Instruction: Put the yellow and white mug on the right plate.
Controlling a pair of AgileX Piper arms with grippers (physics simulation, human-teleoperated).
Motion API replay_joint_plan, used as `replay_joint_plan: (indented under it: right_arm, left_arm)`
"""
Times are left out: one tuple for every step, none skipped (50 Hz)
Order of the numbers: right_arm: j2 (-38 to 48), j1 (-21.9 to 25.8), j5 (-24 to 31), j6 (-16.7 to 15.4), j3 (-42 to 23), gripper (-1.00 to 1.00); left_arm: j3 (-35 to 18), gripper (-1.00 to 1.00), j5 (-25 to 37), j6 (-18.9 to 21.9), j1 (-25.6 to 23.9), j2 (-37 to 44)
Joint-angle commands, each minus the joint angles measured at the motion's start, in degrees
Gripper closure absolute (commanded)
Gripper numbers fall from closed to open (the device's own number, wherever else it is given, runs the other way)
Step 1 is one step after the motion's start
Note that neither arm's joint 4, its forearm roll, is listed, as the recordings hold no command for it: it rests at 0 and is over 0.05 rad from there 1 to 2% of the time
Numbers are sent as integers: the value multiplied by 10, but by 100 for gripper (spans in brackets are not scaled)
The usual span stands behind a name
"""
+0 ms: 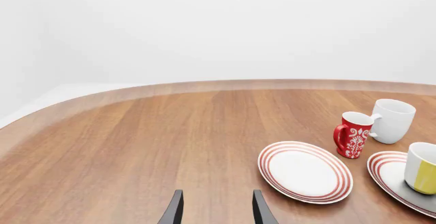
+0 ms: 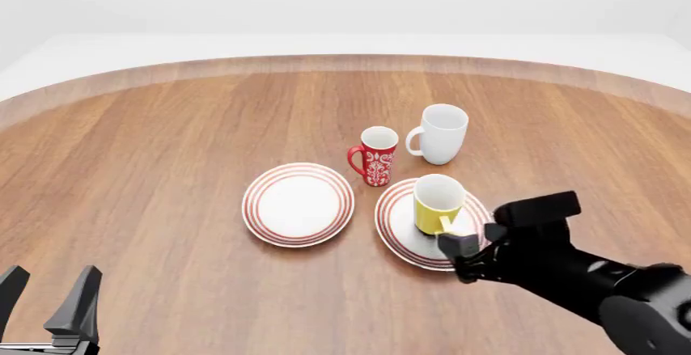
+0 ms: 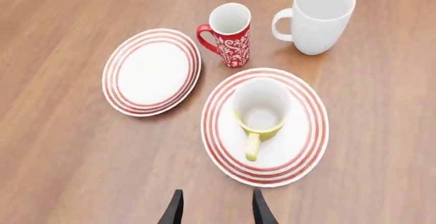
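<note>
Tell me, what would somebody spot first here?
Probably the yellow mug standing upright on the right plate, its handle toward the right pincer, which is open and apart from it. Behind sit a red mug and a bigger white mug; the left plate lies bare.

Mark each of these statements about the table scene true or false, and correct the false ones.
1. The yellow mug stands on the right plate. True.
2. The right claw is shut on the yellow mug. False: it is open, holding nothing, apart from the mug.
3. The left plate has a mug on it. False: nothing rests on it.
4. The red mug stands upright on the table. True.
5. The white mug lies on its side. False: it stands upright.
</note>
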Motion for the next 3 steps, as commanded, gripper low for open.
replay_joint_plan:
  right_arm:
    - [-60, 11, 40, -3, -4, -100]
    - [-71, 9, 46, -6, -6, -100]
    - [-75, 8, 50, -9, -7, -100]
  left_arm:
    - [0, -100, 0, 0, 0, 0]
    - [0, -100, 0, 0, 0, 0]
    - [0, -100, 0, 0, 0, 0]
